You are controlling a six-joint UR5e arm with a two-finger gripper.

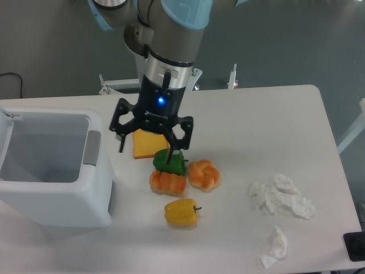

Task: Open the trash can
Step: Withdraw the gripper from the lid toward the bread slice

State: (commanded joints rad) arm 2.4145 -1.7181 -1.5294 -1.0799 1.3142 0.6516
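The robot arm's black two-finger claw (pixel 146 147) hangs spread wide above the white bench (pixel 268 125), its fingers parted with nothing between them and a blue light glowing on its wrist. One finger (pixel 121 138) points down over bare bench to the left of a yellow-orange wedge of toy cheese (pixel 147 142), the other crosses in front of a green pepper (pixel 169 162) just to the right. The cheese lies directly beneath the claw, between the two fingers as seen from this camera.

Just nearer than the green pepper sit an orange ridged piece of toy food (pixel 167 182) and, beside it to the right, an orange-and-white bun-like piece (pixel 204 174); all three lie close together, apparently touching. A yellow pepper (pixel 182 212) rests nearer still, slightly apart from the cluster.

The trash can (pixel 54 169), a large white boxy bin, stands at the left edge of the bench, well to the left of the claw, its top open so the pale interior shows. A grey strip (pixel 91 148) runs along its right rim.

Toward the near right of the bench lie a larger crumpled white tissue (pixel 282 196) and a smaller one (pixel 275 246), well apart from the food
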